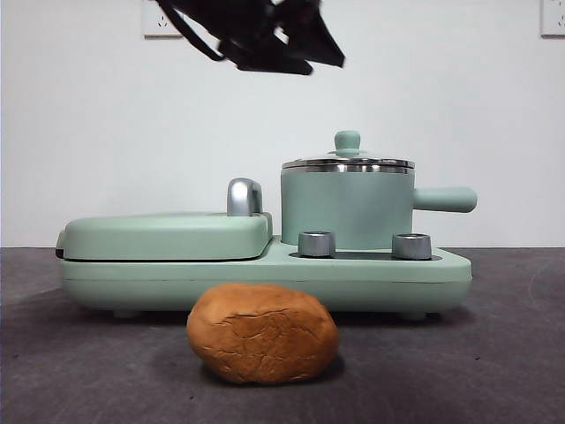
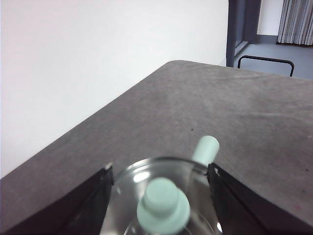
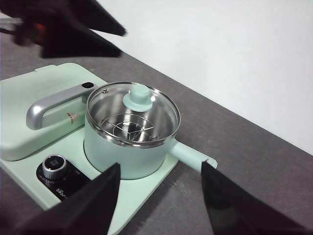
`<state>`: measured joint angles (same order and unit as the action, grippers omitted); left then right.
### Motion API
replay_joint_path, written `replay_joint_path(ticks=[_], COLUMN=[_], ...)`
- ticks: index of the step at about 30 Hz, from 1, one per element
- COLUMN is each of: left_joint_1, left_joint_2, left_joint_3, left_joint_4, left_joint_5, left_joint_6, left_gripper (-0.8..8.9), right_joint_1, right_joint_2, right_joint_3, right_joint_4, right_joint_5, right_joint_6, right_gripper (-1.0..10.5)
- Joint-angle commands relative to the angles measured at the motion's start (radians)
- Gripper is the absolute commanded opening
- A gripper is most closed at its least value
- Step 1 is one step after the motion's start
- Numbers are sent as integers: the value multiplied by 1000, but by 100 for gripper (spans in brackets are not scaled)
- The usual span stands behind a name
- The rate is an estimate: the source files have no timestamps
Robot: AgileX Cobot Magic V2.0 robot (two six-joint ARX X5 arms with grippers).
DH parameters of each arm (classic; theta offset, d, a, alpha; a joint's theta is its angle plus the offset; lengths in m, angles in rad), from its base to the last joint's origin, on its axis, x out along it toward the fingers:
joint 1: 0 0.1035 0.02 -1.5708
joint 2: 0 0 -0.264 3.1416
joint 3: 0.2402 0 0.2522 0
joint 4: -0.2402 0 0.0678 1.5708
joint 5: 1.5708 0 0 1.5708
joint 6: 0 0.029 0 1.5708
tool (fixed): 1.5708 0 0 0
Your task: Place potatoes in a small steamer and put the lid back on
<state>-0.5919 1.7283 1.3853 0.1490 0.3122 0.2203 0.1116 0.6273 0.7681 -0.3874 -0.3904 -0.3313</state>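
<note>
The bread roll, orange-brown with cracked crust, lies on the dark table in front of the appliance. The small steamer (image 1: 346, 208) stands on the base at the right, its side handle (image 1: 445, 199) pointing right. The glass lid (image 1: 348, 162) sits on it, closed. My left gripper (image 1: 265, 35) hangs open high above the pot; in its wrist view its jaws (image 2: 160, 169) flank the lid (image 2: 142, 176) and its green knob (image 2: 163, 205) without touching. My right gripper (image 3: 160, 165) is open and empty, off to the side of the steamer (image 3: 127, 156) and lid (image 3: 132, 115).
The flat mint-green griddle cover (image 1: 163, 236) with its chrome handle (image 1: 244, 196) fills the left half of the appliance base (image 1: 265, 274). Two steel dials (image 1: 316, 244) (image 1: 411, 246) sit on the base in front of the pot. A white wall stands close behind.
</note>
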Motion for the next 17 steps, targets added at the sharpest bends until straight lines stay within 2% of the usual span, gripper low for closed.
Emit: replay_joint_path(ticks=[1,10,17], left_joint_1=[-15,-24,-24], left_joint_2=[81,219,248], left_joint_3=[69,138,140], left_joint_4=[6,9,8], left_joint_5=[-1,-2,-2], left_joint_6=[-5,-2,-1], left_gripper=[311,311,310], right_joint_1=[4,4,4], right_joint_2=[5,5,5], right_joint_3=[14,14,14], right_joint_4=[6,6,6], right_joint_5=[-1,-1,-1], right_joint_6=[18,18,18], right_gripper=[263,263,263])
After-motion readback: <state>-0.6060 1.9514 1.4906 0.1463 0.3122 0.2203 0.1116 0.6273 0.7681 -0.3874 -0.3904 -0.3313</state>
